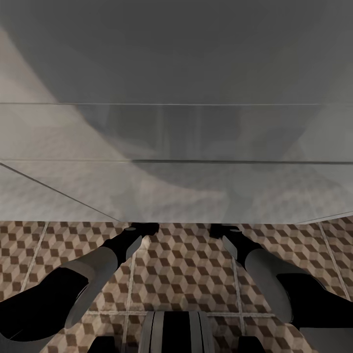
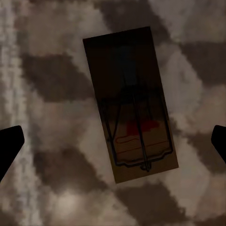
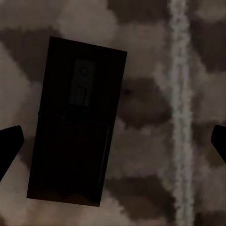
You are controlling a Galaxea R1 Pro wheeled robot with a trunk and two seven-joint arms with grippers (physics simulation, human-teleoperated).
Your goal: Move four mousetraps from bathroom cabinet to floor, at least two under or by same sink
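Note:
In the left wrist view a brown mousetrap [image 2: 129, 103] with a wire bar and a red mark lies flat on the bathroom floor [image 2: 52, 188]. My left gripper [image 2: 113, 143] hangs open above it, fingertips [image 2: 9, 146] far apart. Another mousetrap [image 3: 75, 122], dark with shadow, lies flat on the floor in the right wrist view, under my open right gripper [image 3: 113, 143]. Seen from the head, both grippers, left [image 1: 142, 228] and right [image 1: 225, 229], reach forward over the cube-pattern floor [image 1: 181, 264] to the edge of a big grey fixture. The cabinet is out of view.
A large pale grey fixture [image 1: 176, 122] spans the upper two thirds of the head view and overhangs the floor just ahead of both grippers; I cannot tell whether it is the sink. My base [image 1: 174, 333] shows at the lower edge. Pale grout lines [image 3: 179, 117] run beside the traps.

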